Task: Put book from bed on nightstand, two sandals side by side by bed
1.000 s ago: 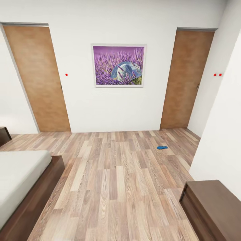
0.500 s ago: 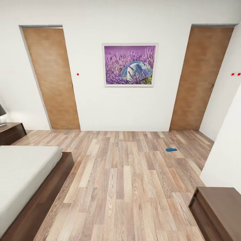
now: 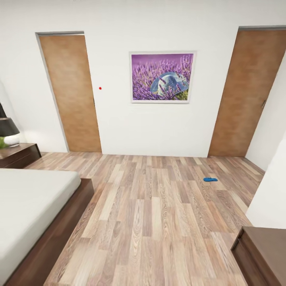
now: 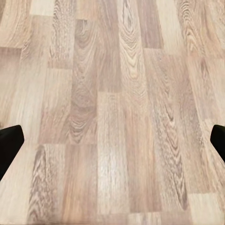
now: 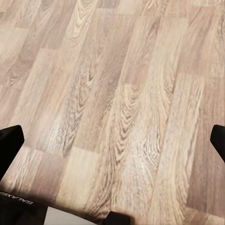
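Note:
One bright blue sandal point(image 3: 210, 179) lies flat on the wood floor toward the right, in front of the right-hand door. The bed point(image 3: 28, 206) with its off-white mattress and dark frame fills the lower left of the head view. A dark brown nightstand point(image 3: 19, 154) stands beyond it by the far wall. The book is out of view. My left gripper point(image 4: 112, 143) hangs open over bare floor planks, its dark fingertips point(image 4: 9, 146) far apart. My right gripper point(image 5: 112, 143) is also open above the floor, holding nothing.
A lamp with a black shade point(image 3: 8, 129) sits on the nightstand. A longer dark brown dresser point(image 3: 264, 254) stands at the lower right by a white wall. Two brown doors point(image 3: 72, 93) flank a lavender picture point(image 3: 163, 77). Open floor lies between bed and dresser.
The head view has swung to the left, so everything shifted right in the picture; the nightstand and lamp have come into sight. The sandal and the bed have not moved.

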